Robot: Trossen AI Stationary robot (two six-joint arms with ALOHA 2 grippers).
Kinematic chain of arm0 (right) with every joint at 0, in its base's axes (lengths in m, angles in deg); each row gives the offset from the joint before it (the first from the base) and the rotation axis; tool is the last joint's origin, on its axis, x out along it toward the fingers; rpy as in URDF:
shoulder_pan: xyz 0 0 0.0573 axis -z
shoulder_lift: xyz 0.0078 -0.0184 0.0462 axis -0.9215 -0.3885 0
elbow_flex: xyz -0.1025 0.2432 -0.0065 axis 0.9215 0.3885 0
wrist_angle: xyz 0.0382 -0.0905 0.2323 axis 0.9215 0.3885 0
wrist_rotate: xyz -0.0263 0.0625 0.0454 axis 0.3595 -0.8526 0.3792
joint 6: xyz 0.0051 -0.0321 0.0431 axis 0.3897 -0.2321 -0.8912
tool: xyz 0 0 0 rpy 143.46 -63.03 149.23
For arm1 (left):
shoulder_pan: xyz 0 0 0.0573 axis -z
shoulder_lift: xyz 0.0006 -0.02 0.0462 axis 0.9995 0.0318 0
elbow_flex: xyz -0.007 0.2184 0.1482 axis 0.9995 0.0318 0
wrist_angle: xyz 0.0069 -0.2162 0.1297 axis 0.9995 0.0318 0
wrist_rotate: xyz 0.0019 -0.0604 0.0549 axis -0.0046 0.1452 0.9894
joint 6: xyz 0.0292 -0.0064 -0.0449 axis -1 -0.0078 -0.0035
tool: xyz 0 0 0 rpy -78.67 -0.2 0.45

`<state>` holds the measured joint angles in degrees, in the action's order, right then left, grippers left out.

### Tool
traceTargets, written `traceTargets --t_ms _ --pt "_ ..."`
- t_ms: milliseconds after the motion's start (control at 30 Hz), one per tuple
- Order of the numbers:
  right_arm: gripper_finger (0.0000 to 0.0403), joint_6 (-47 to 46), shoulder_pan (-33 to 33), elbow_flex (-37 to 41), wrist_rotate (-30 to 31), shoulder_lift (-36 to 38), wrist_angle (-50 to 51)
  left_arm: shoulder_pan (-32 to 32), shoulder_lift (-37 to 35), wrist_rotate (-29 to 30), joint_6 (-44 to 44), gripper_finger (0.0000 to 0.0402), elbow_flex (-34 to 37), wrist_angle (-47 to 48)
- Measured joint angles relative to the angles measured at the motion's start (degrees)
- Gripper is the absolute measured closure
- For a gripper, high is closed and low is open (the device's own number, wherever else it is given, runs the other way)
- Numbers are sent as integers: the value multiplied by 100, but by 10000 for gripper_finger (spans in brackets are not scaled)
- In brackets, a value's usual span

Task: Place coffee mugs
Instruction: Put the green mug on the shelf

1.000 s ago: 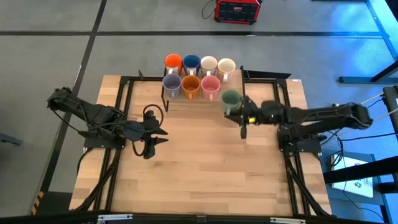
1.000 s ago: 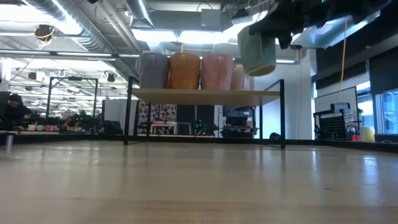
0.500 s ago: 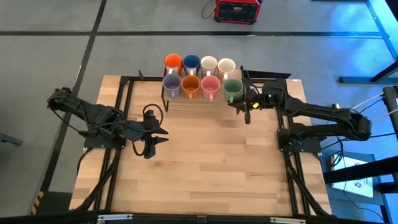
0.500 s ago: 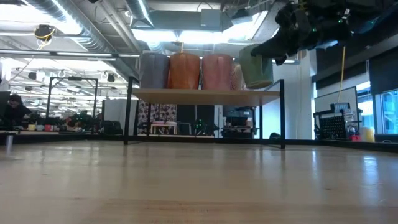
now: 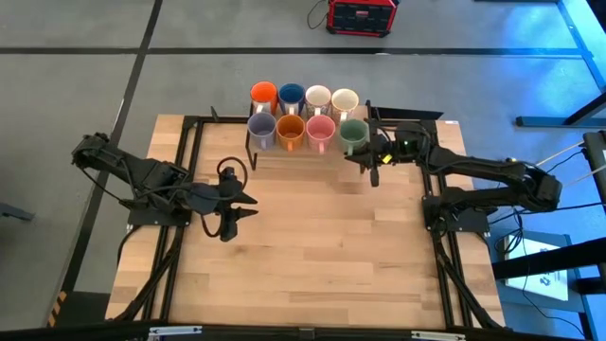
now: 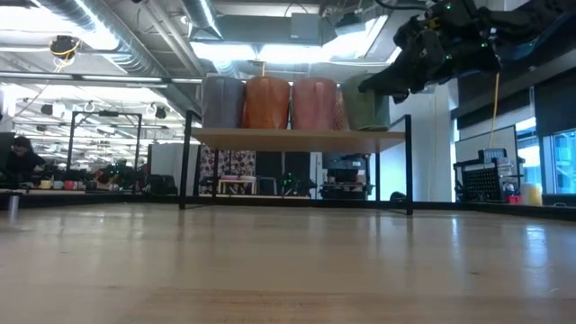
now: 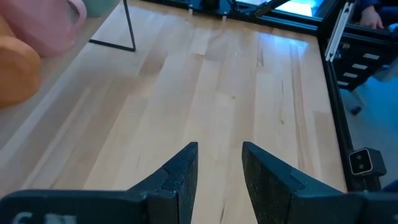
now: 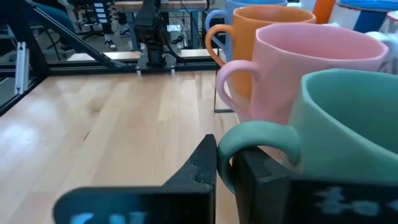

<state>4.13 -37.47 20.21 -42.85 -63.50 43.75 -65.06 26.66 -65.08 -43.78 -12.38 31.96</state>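
Observation:
Eight mugs stand in two rows on a raised shelf [image 5: 284, 152] at the table's far edge. The back row is orange-red [image 5: 262, 93], dark blue [image 5: 290, 95], white [image 5: 317, 97] and cream [image 5: 344, 99]. The front row is lavender [image 5: 261, 126], amber [image 5: 290, 128], pink [image 5: 320, 129] and sage green [image 5: 353, 132]. My right gripper [image 5: 371, 156] is shut on the sage green mug [image 8: 348, 124], at the row's right end beside the pink mug [image 8: 311, 62]. My left gripper [image 5: 240, 206] waits open over the table's left middle. My right gripper [image 8: 225, 163] pinches the sage green mug's handle [image 8: 227, 144] between its two fingers [image 8: 202, 168], at the handle's outer bend. The fingers come roughly level from the table's right and near side. The mug [image 6: 364, 103] stands upright, its base on the shelf top [image 6: 297, 135].
The shelf stands on thin black legs [image 6: 184, 162] over the table's far part. Black frame rails [image 5: 189, 142] run along both sides of the table. The wooden table top [image 5: 303, 246] is bare in the middle and near part. A red box [image 5: 361, 15] sits on the floor beyond.
My right gripper carried the sage green mug toward the table's far edge. It went from above and in front of the shelf to the shelf's right end, then sank until the mug's base met the shelf beside the pink mug. The gripper stayed shut on the handle.

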Motion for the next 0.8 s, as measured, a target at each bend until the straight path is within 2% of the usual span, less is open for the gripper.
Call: traceTargets --t_ms 233,300,467,800 --pt "392 -31 0 0 -19 -113 -128 0 0 0 0 282 0 -102" --pt "385 -35 -7 0 194 -113 -115 0 0 0 0 282 0 -102" --pt "350 -74 0 9 627 -119 6 0 0 0 0 282 0 -102" --pt "274 -134 -2 -14 567 -36 405 0 0 0 0 282 0 -102"
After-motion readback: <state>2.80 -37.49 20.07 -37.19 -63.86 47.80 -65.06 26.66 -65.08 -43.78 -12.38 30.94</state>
